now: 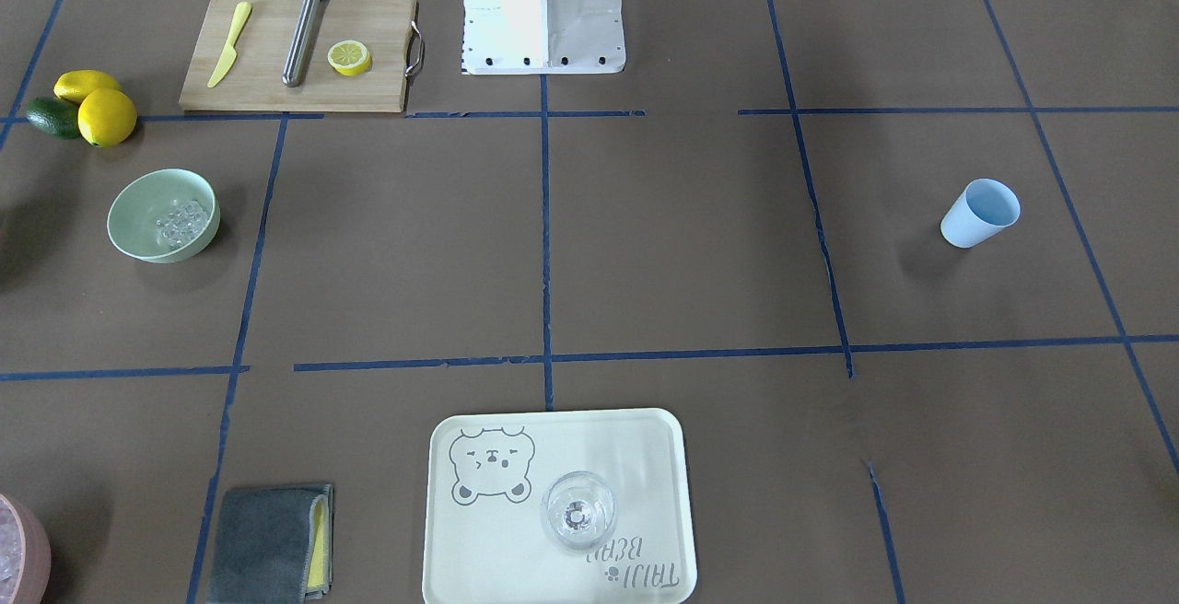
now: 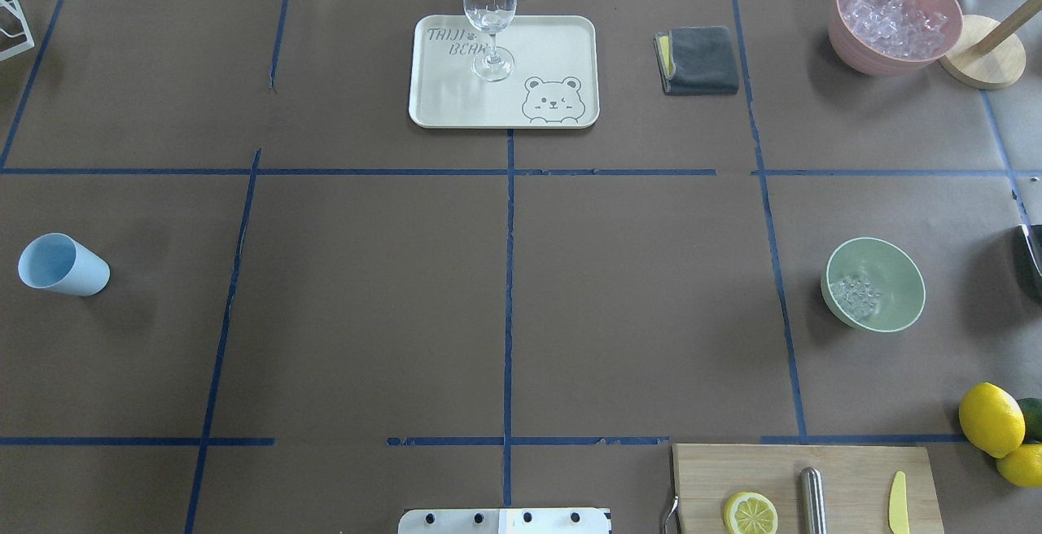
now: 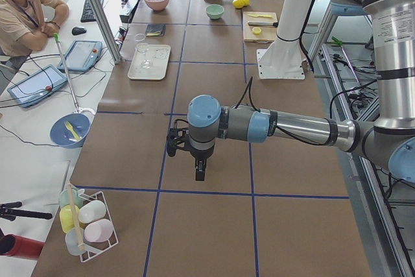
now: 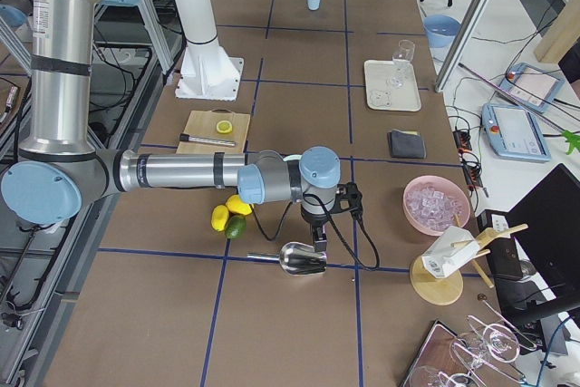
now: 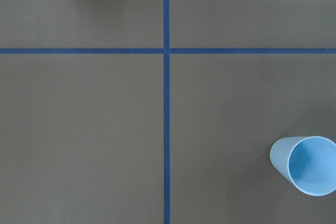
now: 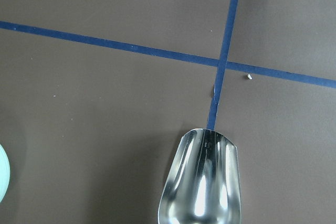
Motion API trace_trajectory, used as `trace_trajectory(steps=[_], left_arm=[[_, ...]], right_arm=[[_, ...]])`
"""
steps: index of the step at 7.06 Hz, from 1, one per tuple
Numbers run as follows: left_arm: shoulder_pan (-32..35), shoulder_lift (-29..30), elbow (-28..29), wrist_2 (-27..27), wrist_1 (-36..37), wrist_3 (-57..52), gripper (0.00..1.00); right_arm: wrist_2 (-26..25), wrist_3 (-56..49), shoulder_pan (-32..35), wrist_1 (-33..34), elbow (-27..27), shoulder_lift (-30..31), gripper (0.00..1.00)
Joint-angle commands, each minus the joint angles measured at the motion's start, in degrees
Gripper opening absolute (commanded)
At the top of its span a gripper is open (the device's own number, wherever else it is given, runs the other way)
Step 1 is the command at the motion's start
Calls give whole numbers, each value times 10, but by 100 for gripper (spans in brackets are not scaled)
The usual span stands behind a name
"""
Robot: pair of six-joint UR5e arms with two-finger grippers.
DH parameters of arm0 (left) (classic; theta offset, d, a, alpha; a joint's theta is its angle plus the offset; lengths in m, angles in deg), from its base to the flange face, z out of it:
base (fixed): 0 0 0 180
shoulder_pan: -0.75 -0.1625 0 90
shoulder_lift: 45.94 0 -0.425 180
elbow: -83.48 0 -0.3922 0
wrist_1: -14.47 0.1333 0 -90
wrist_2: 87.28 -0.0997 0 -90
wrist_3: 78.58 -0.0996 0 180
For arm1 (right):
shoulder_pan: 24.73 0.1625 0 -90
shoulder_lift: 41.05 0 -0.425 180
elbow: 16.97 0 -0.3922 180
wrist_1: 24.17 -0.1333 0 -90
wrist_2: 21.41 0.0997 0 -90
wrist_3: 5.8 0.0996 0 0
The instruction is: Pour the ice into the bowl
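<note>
Ice (image 1: 180, 220) in bowl (image 1: 134, 208), lemons (image 1: 107, 116) nearby

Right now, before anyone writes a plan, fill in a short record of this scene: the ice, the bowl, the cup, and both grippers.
ice: small heap of clear cubes inside the bowl
bowl: pale green, upright, on the table, robot's right side
blue cup: far on the robot's left, empty
pink container: far right corner, holds more cubes
left gripper: above bare table near the cup; open or shut cannot be told
right gripper: over a metal scoop lying on the table; open or shut cannot be told
</note>
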Motion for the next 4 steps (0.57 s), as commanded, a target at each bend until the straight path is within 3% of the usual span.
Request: trace_trajectory(steps=[1,2,4], left_arm=[[-24,-8,2,-33,7,-69,100],[-24,-8,24,-26,5,-85,100],[-18,-8,32,52,4,-84,100]], right_arm=[[11,0,-1,-3,-2,2,100],[5,0,-1,-6,-1,3,100],[3,-2,-1,-6,-1,2,100]])
